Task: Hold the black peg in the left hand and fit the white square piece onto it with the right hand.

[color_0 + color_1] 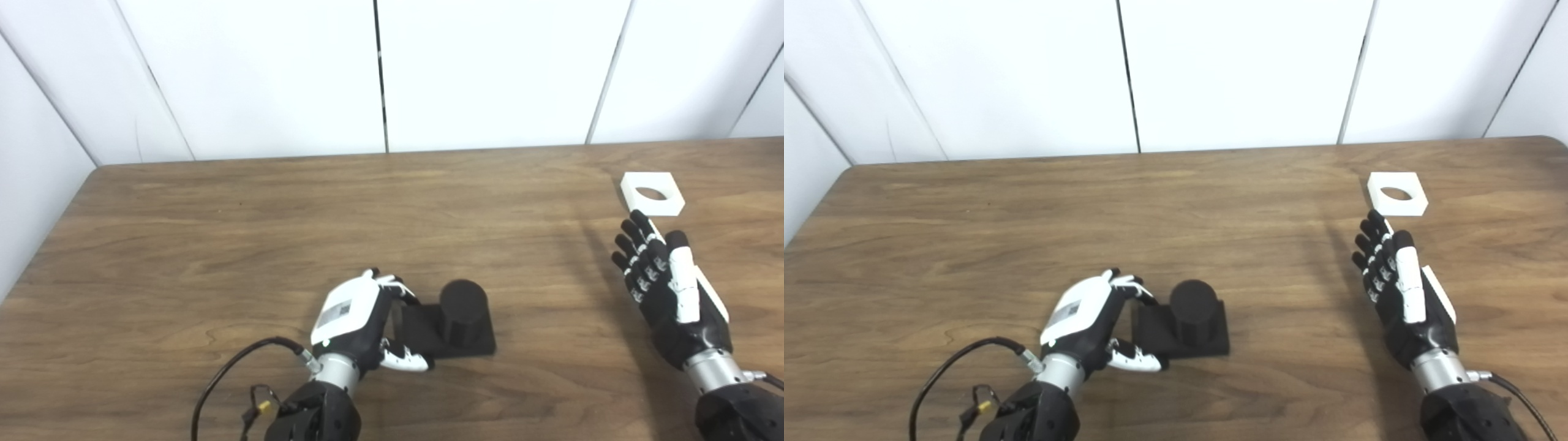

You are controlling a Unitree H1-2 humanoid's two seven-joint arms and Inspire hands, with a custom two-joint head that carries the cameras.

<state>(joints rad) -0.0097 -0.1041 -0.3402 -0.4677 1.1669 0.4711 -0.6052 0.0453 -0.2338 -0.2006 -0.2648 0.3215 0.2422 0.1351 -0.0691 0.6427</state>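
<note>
Left hand (pixel 355 318) fingers (pixel 398 288) curled round the near-left edge of the black peg (pixel 453 318) base, thumb low at the near side, fingers at the far side; looks like a grip on the base, though whether it is truly clamped or only touching, cannot tell for sure. Peg is a short upright cylinder on a square black base, sitting flat on the table (pixel 245 233), near centre. Holding the base rather than the cylinder probably keeps the post clear for the piece to drop over.

Right hand (pixel 1399 294) fingers (pixel 1372 245) straight and slightly spread, holding nothing, palm turned left, hovering at the right side. Fingertips point far, toward the white square piece (pixel 1396 194), just short of it, not touching. Piece lies flat, far right, round hole facing up, well apart from the peg.

Judgement: left grasp about set, right hand mid-approach for pickup. Piece is flat and thin, so an edge pinch will be needed; risk of it sliding on the smooth wood.
</note>
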